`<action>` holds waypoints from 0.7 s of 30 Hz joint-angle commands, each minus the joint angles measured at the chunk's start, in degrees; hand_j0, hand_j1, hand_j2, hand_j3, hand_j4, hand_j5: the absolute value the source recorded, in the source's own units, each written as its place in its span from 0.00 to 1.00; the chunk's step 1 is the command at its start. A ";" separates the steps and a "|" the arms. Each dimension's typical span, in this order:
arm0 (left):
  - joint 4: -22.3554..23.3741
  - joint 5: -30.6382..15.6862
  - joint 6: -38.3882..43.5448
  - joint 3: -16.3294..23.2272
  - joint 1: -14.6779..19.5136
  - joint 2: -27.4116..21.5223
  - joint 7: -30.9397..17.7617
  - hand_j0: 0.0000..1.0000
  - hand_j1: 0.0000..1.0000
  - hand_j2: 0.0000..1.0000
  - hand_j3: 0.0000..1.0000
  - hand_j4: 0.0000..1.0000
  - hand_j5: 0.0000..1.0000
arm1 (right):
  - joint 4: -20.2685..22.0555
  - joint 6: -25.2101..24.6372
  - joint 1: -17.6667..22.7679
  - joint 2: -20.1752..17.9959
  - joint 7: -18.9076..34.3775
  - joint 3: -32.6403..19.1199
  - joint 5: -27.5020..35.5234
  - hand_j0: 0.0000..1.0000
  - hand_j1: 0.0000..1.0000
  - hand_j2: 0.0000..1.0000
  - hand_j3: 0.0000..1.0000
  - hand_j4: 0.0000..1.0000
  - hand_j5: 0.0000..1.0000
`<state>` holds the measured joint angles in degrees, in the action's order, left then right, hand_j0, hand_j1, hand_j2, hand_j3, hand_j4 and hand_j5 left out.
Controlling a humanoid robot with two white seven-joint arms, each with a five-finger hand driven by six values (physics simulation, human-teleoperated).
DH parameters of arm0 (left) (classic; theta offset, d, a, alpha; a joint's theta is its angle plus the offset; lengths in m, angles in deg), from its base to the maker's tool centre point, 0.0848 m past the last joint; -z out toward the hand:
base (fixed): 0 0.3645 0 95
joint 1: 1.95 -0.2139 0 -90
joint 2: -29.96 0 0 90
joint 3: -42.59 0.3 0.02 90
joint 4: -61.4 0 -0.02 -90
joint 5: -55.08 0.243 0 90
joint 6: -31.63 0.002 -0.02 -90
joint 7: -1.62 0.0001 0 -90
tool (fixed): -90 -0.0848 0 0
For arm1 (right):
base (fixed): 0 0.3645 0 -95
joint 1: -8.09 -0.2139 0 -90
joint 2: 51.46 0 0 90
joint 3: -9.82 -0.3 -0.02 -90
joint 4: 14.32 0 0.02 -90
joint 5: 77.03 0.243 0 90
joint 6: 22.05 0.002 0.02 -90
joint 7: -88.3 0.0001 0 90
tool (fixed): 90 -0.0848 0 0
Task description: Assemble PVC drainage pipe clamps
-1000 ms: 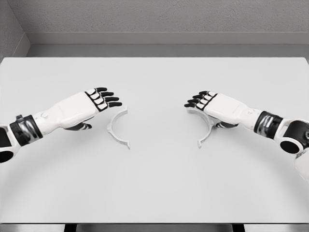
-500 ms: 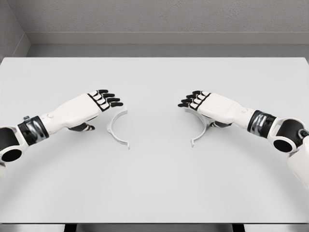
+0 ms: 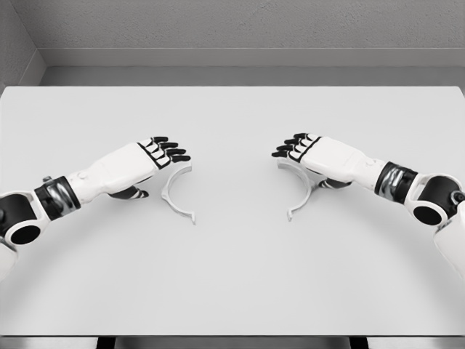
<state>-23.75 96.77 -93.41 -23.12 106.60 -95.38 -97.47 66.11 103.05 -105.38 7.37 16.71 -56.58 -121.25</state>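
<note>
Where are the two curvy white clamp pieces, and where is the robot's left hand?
left clamp half [image 3: 168, 198], head view, middle of its arc.
right clamp half [image 3: 304, 199], head view, lower arc.
left hand [image 3: 149, 158], head view, back of the hand.

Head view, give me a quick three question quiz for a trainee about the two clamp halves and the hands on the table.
1. True or false: the left clamp half and the right clamp half are already joined into a ring.
2. Which hand overlaps its clamp half in this view? A) left hand B) right hand C) neither
3. Fill in: both halves lie on the white ____.

Key:
1. False; they lie apart, open sides facing each other.
2. B; the right hand is over the upper part of its half, while the left hand sits just beside its half. A grasp cannot be confirmed.
3. table
</note>
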 commanded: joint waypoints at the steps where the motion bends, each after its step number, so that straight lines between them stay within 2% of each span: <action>1: -0.01 -0.38 0.04 0.05 0.00 0.36 0.04 1.00 1.00 1.00 1.00 1.00 1.00 | -0.10 -0.09 0.00 0.49 0.04 0.05 0.36 1.00 1.00 1.00 1.00 1.00 1.00; 6: 0.43 0.49 0.04 0.05 0.00 1.77 0.04 1.00 1.00 1.00 1.00 1.00 1.00 | 0.34 -0.09 0.00 1.90 0.13 0.66 0.01 1.00 1.00 1.00 1.00 1.00 1.00; 19: 1.66 1.37 0.04 0.76 0.18 3.52 0.04 1.00 1.00 1.00 1.00 1.00 1.00 | -0.10 -0.09 -1.49 2.17 0.13 1.01 -0.78 1.00 1.00 1.00 1.00 1.00 1.00; 21: 1.66 1.81 0.04 0.76 0.18 3.96 0.04 1.00 1.00 1.00 1.00 1.00 1.00 | -0.98 -0.09 -1.58 3.57 0.13 1.01 -0.87 1.00 1.00 1.00 1.00 1.00 1.00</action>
<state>-22.15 98.70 -93.41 -22.34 106.77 -91.74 -97.47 65.62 103.04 -107.05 10.14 16.87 -55.57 -122.35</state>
